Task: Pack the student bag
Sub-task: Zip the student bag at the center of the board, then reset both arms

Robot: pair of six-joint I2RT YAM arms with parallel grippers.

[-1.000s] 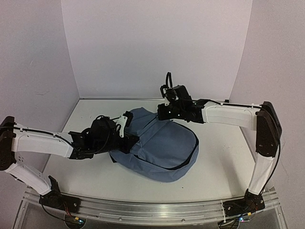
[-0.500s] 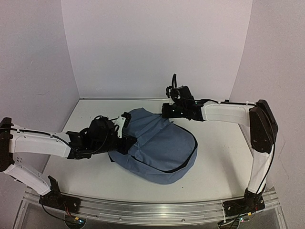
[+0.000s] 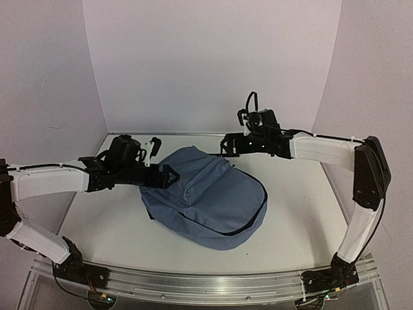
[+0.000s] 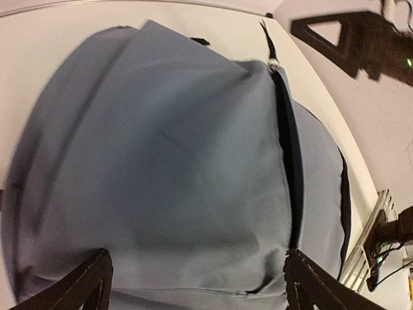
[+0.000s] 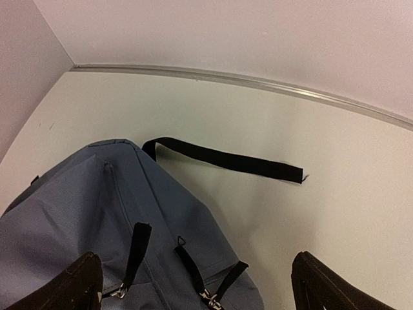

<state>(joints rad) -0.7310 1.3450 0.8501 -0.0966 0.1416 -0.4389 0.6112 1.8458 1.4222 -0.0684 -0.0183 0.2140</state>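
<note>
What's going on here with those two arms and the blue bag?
Two robot arms are working around a blue bag that lies slumped on the white table. At this moment neither has hold of it. The left gripper is at the bag's left edge and the right gripper is over its far end, above the buckles; both have their jaws wide open with nothing between them. One black strap trails loose across the table behind the bag.
</note>
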